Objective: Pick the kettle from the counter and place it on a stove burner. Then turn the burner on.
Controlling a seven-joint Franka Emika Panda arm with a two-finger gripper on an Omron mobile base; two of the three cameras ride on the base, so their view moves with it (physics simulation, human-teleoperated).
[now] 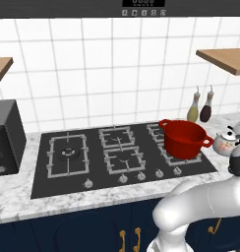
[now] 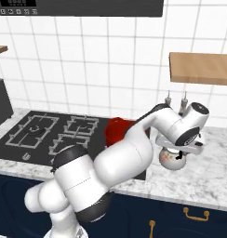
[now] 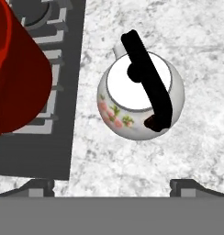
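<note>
**Pincer above the kettle, handle slightly askew**

The pincer (image 3: 112, 188) hovers with jaws spread wide and empty. The kettle (image 3: 140, 94) sits at its twelve o'clock on the marble table (image 3: 196, 137), just right of the hob. Its black handle (image 3: 148, 80) runs from eleven to five o'clock; the spout points to eleven.
</note>
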